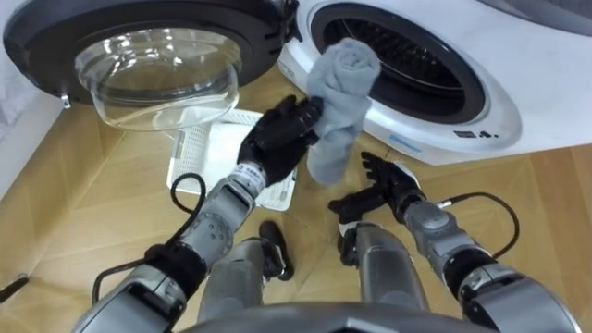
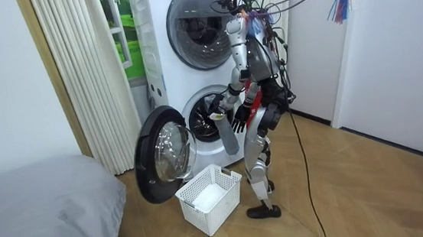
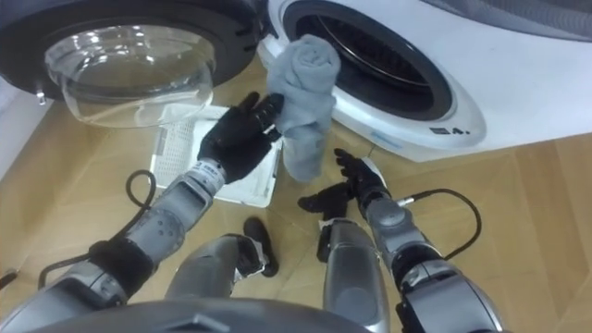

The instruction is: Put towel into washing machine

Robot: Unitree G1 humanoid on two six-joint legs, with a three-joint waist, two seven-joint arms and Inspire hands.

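A grey towel [image 1: 340, 102] hangs bunched from my left hand [image 1: 282, 132], whose fingers are curled round it. It is raised just in front of the washing machine's open round drum opening [image 1: 407, 55], its lower end dangling free. In the room view the towel [image 2: 227, 136] hangs in front of the lower machine [image 2: 196, 112]. My right hand [image 1: 388, 185] is open, lower down and to the right of the towel, fingers spread, holding nothing.
The machine's door [image 1: 153, 55] stands swung open to the left, its glass bowl facing sideways. A white laundry basket [image 1: 222, 157] sits on the wooden floor below the door. A second machine [image 2: 199, 23] is stacked above. A grey bed [image 2: 43, 210] lies at the room view's left.
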